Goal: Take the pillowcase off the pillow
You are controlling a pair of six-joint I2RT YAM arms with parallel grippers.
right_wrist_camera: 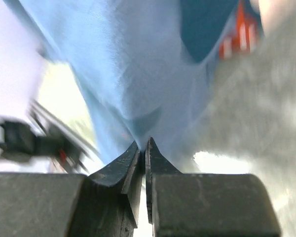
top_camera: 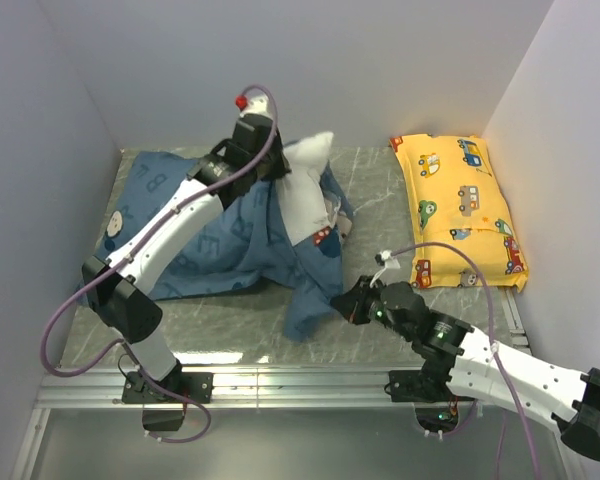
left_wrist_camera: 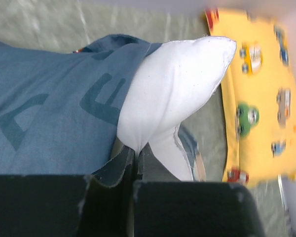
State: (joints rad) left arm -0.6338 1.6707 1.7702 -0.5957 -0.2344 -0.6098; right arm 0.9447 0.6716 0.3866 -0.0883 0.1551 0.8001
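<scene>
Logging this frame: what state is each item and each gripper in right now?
pillowcase: partly off, bunched, covering most of the pillow.
pillow: one white corner exposed and lifted, the rest inside the pillowcase.
left gripper: shut on the pillow's exposed corner.
right gripper: shut on the pillowcase's loose edge.
yellow pillow: lying flat by the right wall, not held.

A robot test cell, lab-like: plain white walls (top_camera: 380, 60) box in the marbled counter (top_camera: 375, 185), an aluminium rail (top_camera: 300, 382) along its near edge.
</scene>
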